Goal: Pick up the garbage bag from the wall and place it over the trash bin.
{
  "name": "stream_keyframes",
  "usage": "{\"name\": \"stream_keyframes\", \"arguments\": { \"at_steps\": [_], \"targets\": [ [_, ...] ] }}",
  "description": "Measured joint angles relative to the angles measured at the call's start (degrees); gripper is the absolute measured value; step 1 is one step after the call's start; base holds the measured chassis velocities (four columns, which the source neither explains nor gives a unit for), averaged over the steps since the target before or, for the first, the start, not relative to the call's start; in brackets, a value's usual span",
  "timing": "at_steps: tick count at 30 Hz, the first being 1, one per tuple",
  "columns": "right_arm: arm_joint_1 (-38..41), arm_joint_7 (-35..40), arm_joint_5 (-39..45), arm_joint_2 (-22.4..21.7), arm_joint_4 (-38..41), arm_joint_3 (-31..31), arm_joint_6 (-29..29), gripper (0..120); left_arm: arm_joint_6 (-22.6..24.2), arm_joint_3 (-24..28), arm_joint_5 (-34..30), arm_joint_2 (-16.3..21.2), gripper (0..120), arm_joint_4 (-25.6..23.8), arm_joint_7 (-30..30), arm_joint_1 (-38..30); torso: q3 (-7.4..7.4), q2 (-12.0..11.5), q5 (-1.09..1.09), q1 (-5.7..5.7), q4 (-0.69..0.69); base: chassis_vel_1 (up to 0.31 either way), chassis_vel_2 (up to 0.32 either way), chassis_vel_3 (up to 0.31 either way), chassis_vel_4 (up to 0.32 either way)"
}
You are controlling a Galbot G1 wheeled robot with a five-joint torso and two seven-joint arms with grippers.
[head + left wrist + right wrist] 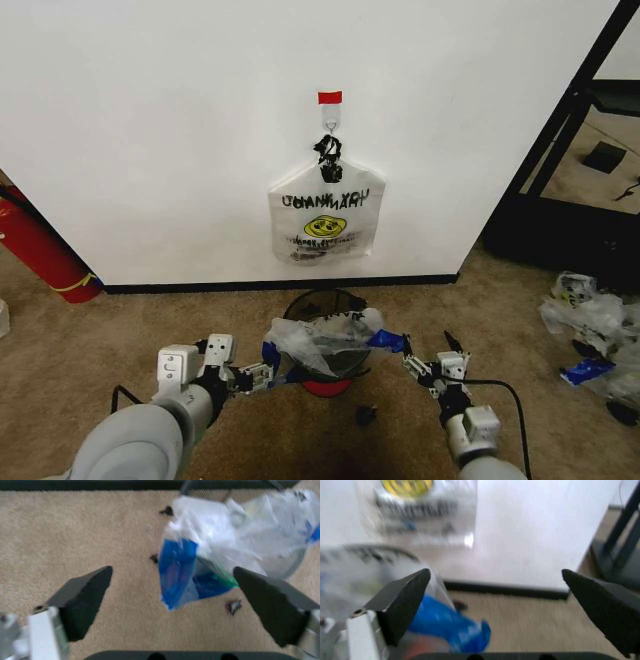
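we have the garbage bag (pixel 325 342) draped over the trash bin (pixel 322 378) on the carpet below the wall (pixel 150 130); left gripper (pixel 258 377) and right gripper (pixel 420 368) flank it, both spread wide, apparently let go.

The trash bin (pixel 330 345) stands on the carpet (pixel 100 340) just before the wall (pixel 150 120), below a hook (pixel 330 122) with a tape strip (pixel 330 97) above it. A second bag (pixel 325 215) hangs from that hook, flat against the wall. The garbage bag (pixel 325 340) lies draped over the bin's mouth, one end trailing to each side. The left gripper (pixel 262 375) sits just left of the bin beside the bag's left end; the right gripper (pixel 418 365) sits just right, beside the right end. A cylinder (pixel 40 250) leans at the wall far left; a heap of wrappers (pixel 595 325) lies on the carpet far right, before a dark frame (pixel 560 200)
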Motion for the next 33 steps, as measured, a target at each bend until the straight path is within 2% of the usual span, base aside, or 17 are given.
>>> {"name": "stream_keyframes", "arguments": {
  "at_steps": [3,4,5,8,10,11,13,15,16,18,19,21,22,24,26,30,33],
  "targets": [
    [-1.1,-3.4,-1.7,1.9,-0.2,3.4,7.8,100,-2.2,-0.8,0.0,-0.7,100,0.0,3.5,-1.9,0.0,0.0,0.0,0.0,0.0,0.0,0.0,0.0,0.0],
    [-1.1,-3.4,-1.7,1.9,-0.2,3.4,7.8,100,-2.2,-0.8,0.0,-0.7,100,0.0,3.5,-1.9,0.0,0.0,0.0,0.0,0.0,0.0,0.0,0.0,0.0],
    [-1.5,-4.5,-2.2,3.0,-0.3,5.2,11.1,100,-4.1,0.2,0.3,-1.2,100,0.0,5.9,-4.1,0.0,0.0,0.0,0.0,0.01,0.0,0.0,0.0,0.0],
    [-3.2,-6.1,-2.3,5.0,0.1,8.4,15.6,100,-7.1,5.4,0.8,-2.3,100,1.7,10.9,-11.2,0.0,0.0,0.02,0.0,0.0,0.0,0.0,0.0,0.0],
    [-4.7,-6.8,-2.7,6.3,0.6,10.5,17.9,100,-8.3,11.1,0.8,-3.4,100,6.0,14.2,-19.2,0.0,0.0,-0.02,0.0,-0.03,0.0,0.0,0.0,0.0],
    [-4.7,-6.8,-2.7,6.3,0.6,10.5,17.9,100,-8.3,11.1,0.8,-3.4,100,6.0,14.2,-19.2,0.0,0.0,-0.02,0.0,-0.03,0.0,0.0,0.0,0.0],
    [-6.4,-7.4,-3.0,7.4,1.0,11.8,19.2,100,-8.8,16.3,0.8,-4.5,100,11.4,16.5,-26.7,0.01,0.0,0.0,0.01,-0.08,0.0,0.0,0.0,0.0],
    [-6.7,-7.9,-2.5,7.5,1.1,11.6,19.7,100,-8.8,17.9,0.3,-5.0,100,14.9,17.2,-30.3,0.02,0.0,-0.03,0.01,-0.1,0.0,0.0,0.0,0.0],
    [-5.7,-8.5,-1.9,7.0,1.1,10.7,19.6,100,-8.5,17.9,0.0,-4.9,100,16.4,17.0,-31.5,0.01,0.0,0.01,0.01,-0.07,0.0,0.0,0.0,0.0],
    [-5.4,-9.4,-1.1,6.7,1.1,10.2,19.9,100,-7.9,18.6,-0.5,-4.7,100,19.1,17.5,-33.1,0.01,0.0,0.06,0.0,0.11,0.0,0.0,0.0,0.0],
    [-5.4,-9.4,-1.1,6.7,1.1,10.2,19.9,100,-7.9,18.6,-0.5,-4.7,100,19.1,17.5,-33.1,0.01,0.0,0.06,0.0,0.11,0.0,0.0,0.0,0.0],
    [-6.7,-10.6,0.1,6.7,1.6,10.3,20.9,100,-7.1,20.3,-0.4,-4.4,100,22.4,19.2,-35.9,0.02,0.0,-0.05,0.01,0.07,0.0,0.0,0.0,0.0],
    [-8.2,-12.6,1.8,6.9,2.1,11.0,22.5,100,-6.3,23.4,0.4,-4.3,100,25.8,21.1,-39.4,0.01,0.0,-0.01,0.01,0.01,0.0,0.0,0.0,0.0],
    [-9.6,-15.1,3.5,7.2,2.2,12.2,24.5,100,-6.4,28.1,2.4,-4.3,99,29.3,23.4,-43.1,0.01,0.0,0.0,0.01,-0.07,0.0,0.0,0.0,0.0],
    [-10.7,-16.7,4.8,7.8,2.3,13.4,26.2,100,-7.7,33.7,6.9,-4.3,98,32.5,27.5,-46.0,0.01,0.0,0.0,0.01,-0.05,0.0,0.0,0.0,0.0],
    [-11.8,-17.2,5.9,9.0,2.9,14.6,27.1,100,-8.6,37.4,11.3,-4.6,99,35.5,32.2,-48.0,0.01,0.0,-0.01,0.01,0.01,0.0,0.0,0.0,0.0],
    [-13.1,-17.4,6.3,9.8,3.7,15.4,27.7,100,-9.6,39.4,15.4,-5.3,100,39.1,37.3,-49.7,0.01,0.0,-0.01,0.01,-0.01,0.0,0.0,0.0,0.0]
  ]
}}
